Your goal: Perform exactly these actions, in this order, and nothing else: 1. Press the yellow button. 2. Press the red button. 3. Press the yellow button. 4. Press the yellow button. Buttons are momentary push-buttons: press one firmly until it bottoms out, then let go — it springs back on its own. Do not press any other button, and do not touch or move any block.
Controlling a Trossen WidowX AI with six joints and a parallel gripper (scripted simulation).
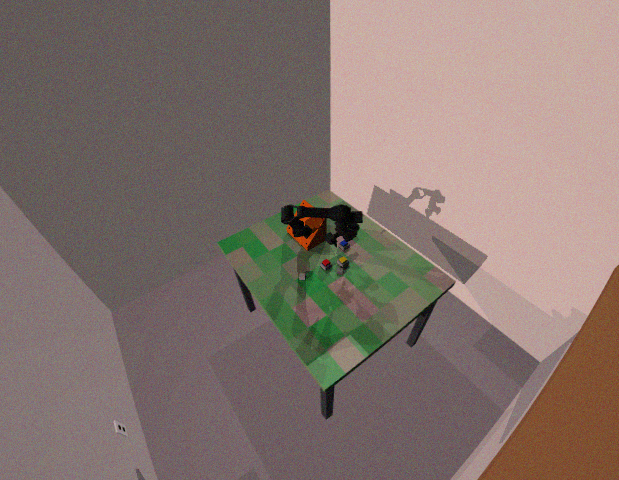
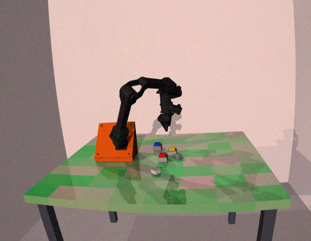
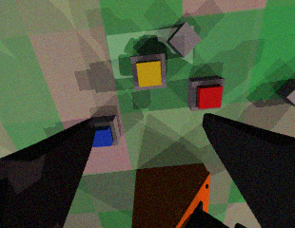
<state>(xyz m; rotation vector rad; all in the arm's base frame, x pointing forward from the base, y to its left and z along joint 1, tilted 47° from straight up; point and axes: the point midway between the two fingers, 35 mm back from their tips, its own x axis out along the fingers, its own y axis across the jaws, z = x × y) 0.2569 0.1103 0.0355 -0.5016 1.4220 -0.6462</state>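
The yellow button (image 1: 343, 259) (image 2: 172, 148) (image 3: 148, 73) stands on its grey base, beyond the fingertips in the wrist view. The red button (image 1: 326, 262) (image 2: 162, 154) (image 3: 209, 97) stands beside it, to the right in the wrist view. Neither button is touched. My gripper (image 2: 166, 130) (image 3: 149, 122) is open and empty. It points down and hangs well above the table, near the blue and yellow buttons. In the top view the fingertips are hard to make out against the dark arm.
A blue button (image 1: 343, 241) (image 2: 157, 143) (image 3: 103, 137) stands close by, partly behind the left finger in the wrist view. A grey block (image 2: 178, 155) (image 3: 185, 39) lies beside the yellow button. A pale block (image 1: 301, 276) (image 2: 156, 171) lies beyond the red button. The orange base (image 2: 103, 145) carries the arm.
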